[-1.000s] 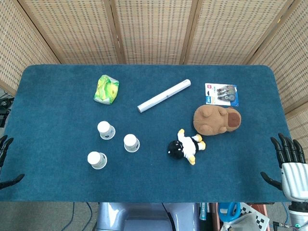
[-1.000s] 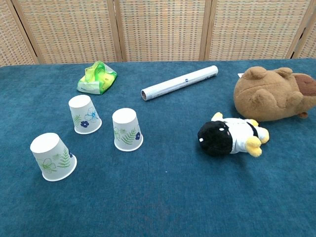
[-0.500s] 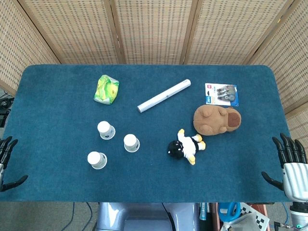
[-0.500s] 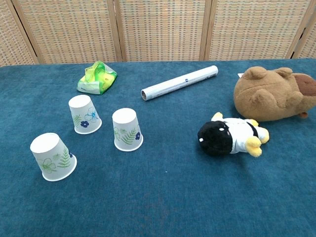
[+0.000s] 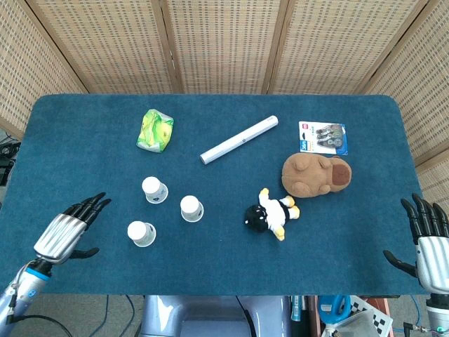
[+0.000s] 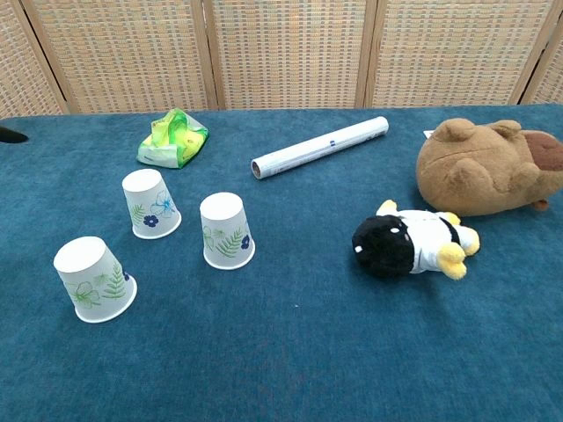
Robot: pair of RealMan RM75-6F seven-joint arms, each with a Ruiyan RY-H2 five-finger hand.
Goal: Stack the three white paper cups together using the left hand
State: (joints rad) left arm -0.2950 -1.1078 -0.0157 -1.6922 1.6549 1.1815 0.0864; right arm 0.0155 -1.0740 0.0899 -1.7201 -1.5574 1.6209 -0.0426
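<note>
Three white paper cups with floral prints stand upside down on the blue table, apart from one another: a near-left cup (image 5: pixel 142 233) (image 6: pixel 93 280), a far-left cup (image 5: pixel 154 189) (image 6: pixel 150 204), and a middle cup (image 5: pixel 191 208) (image 6: pixel 226 230). My left hand (image 5: pixel 66 232) is over the table's near-left part, fingers spread, holding nothing, a short way left of the near-left cup. A dark fingertip (image 6: pixel 10 134) shows at the left edge of the chest view. My right hand (image 5: pixel 429 235) hangs open off the table's right edge.
A green snack bag (image 5: pixel 155 130) lies behind the cups. A white roll (image 5: pixel 238 140) lies mid-table. A black-and-white plush (image 5: pixel 270 214), a brown plush (image 5: pixel 316 174) and a blister pack (image 5: pixel 323 137) occupy the right side. The table's blue top (image 5: pixel 84 154) ends near my left hand.
My left hand has come in from the left edge over the table toward the near-left cup. The right hand has barely moved. The cups have not moved.
</note>
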